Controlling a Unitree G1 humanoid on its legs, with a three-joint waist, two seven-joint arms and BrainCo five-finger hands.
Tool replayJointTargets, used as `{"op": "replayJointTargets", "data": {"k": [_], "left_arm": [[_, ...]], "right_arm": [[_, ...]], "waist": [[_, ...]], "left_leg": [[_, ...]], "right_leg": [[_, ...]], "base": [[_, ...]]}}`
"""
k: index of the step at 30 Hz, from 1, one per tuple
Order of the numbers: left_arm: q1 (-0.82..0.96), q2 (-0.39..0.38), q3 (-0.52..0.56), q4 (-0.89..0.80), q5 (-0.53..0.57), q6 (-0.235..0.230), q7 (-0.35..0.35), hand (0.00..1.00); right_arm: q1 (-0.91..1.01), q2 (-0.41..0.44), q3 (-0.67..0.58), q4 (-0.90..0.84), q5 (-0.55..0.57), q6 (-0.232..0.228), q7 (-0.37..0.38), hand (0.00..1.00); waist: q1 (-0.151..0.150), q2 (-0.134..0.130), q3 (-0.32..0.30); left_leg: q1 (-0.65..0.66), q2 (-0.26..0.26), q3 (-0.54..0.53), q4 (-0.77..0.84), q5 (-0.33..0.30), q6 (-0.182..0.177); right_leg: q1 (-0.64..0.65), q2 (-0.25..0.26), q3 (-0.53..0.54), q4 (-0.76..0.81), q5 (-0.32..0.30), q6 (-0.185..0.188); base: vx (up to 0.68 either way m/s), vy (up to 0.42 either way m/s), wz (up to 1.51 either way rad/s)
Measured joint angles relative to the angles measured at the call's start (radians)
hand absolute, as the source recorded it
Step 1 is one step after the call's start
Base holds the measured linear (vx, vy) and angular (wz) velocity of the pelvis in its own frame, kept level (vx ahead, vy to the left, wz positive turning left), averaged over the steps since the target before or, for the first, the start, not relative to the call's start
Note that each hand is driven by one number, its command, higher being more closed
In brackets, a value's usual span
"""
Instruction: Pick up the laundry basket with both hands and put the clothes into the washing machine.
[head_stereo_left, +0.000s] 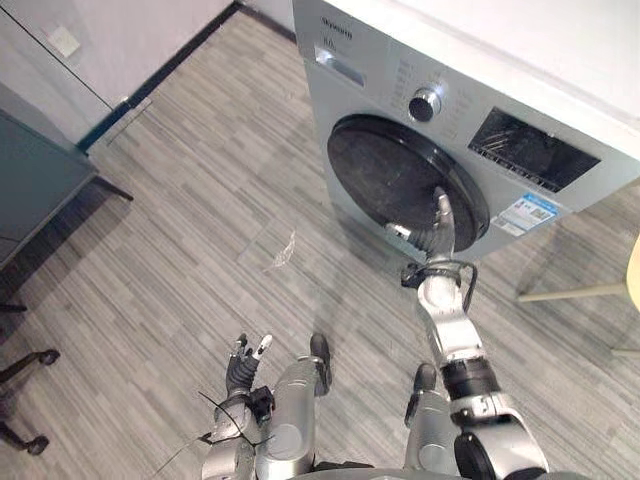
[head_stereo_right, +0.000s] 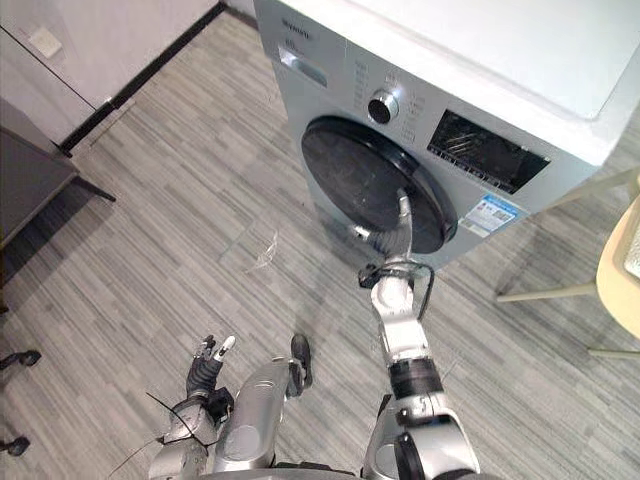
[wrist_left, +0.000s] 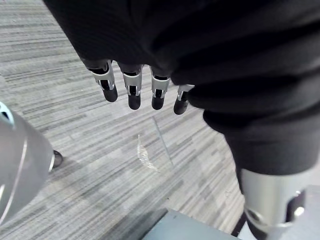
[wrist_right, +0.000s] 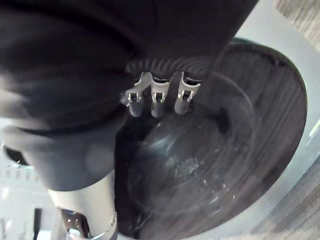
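The silver washing machine (head_stereo_left: 350, 90) stands ahead with its round dark door (head_stereo_left: 390, 175) closed. My right hand (head_stereo_left: 438, 235) is raised in front of the door's lower right rim, fingers straight and thumb spread, holding nothing. In the right wrist view its fingers (wrist_right: 157, 97) hover just before the door glass (wrist_right: 210, 165). My left hand (head_stereo_left: 240, 370) hangs low at my side over the floor, and its fingers (wrist_left: 132, 92) are relaxed and empty.
A scrap of clear plastic (head_stereo_left: 282, 250) lies on the grey wood floor in front of the machine. A dark table (head_stereo_left: 40, 175) stands at the left, with chair casters (head_stereo_left: 30, 360) below it. A pale wooden chair leg (head_stereo_left: 570, 293) is at the right.
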Motion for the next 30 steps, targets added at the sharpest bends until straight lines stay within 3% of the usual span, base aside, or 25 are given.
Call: {"op": "replayJointTargets", "data": {"k": [7,17,20,24,25,26,29,30], "left_arm": [[-0.050,-0.015,-0.001,0.024,-0.040,-0.008,0.042,0.00],[-0.093,-0.053,-0.001,0.027,-0.076,-0.009,0.045,0.00],[-0.097,-0.053,-0.004,0.027,-0.079,-0.011,0.043,0.00],[-0.114,-0.050,-0.002,0.021,-0.111,-0.027,0.036,0.00],[-0.115,-0.050,-0.001,0.019,-0.119,-0.029,0.027,0.00],[-0.115,-0.049,0.000,0.018,-0.125,-0.029,0.013,0.00],[-0.116,-0.050,-0.001,0.018,-0.136,-0.015,-0.035,0.00],[-0.116,-0.049,-0.001,0.018,-0.139,-0.013,-0.048,0.00]], "right_arm": [[-0.101,-0.048,-0.118,0.010,-0.063,0.086,-0.162,0.00],[-0.141,-0.051,-0.190,-0.046,-0.110,0.165,-0.239,0.00],[-0.224,-0.140,-0.204,0.066,-0.083,0.184,-0.239,0.00],[-0.358,-0.321,-0.073,0.299,0.020,0.180,-0.107,0.00],[-0.375,-0.376,-0.037,0.342,0.086,0.162,-0.051,0.00],[-0.417,-0.448,0.030,0.425,0.163,0.150,0.055,0.00],[-0.499,-0.573,0.148,0.530,0.355,0.126,0.267,0.00],[-0.512,-0.592,0.169,0.548,0.389,0.119,0.305,0.00]], "waist": [[0.002,0.006,0.040],[0.000,0.022,0.059],[-0.004,0.030,0.079],[-0.004,0.052,0.092],[-0.003,0.055,0.094],[-0.001,0.057,0.095],[0.004,0.067,0.100],[0.005,0.068,0.101]], "left_leg": [[-0.021,-0.008,-0.005,-0.096,0.076,-0.010],[-0.022,-0.007,-0.027,-0.152,0.111,-0.023],[-0.022,-0.017,-0.035,-0.166,0.127,-0.017],[-0.059,-0.023,-0.046,-0.180,0.148,-0.007],[-0.074,-0.023,-0.053,-0.182,0.158,-0.008],[-0.086,-0.023,-0.060,-0.187,0.167,-0.011],[-0.093,-0.023,-0.066,-0.228,0.202,-0.022],[-0.094,-0.023,-0.067,-0.235,0.206,-0.026]], "right_leg": [[-0.050,-0.009,-0.043,-0.023,0.029,-0.004],[-0.058,-0.009,-0.096,-0.019,0.030,-0.007],[-0.059,-0.013,-0.103,-0.017,0.030,-0.007],[-0.100,-0.013,-0.112,-0.007,0.040,-0.016],[-0.111,-0.012,-0.118,-0.006,0.047,-0.017],[-0.121,-0.010,-0.122,-0.010,0.057,-0.020],[-0.132,-0.008,-0.142,-0.026,0.074,-0.032],[-0.133,-0.010,-0.150,-0.029,0.076,-0.035]], "base": [[-0.01,-0.058,0.04],[0.07,-0.064,0.06],[0.01,-0.022,0.10],[-0.07,-0.021,0.08],[-0.10,-0.018,0.11],[-0.11,-0.016,0.10],[-0.11,-0.017,0.08],[-0.11,-0.025,0.07]]}}
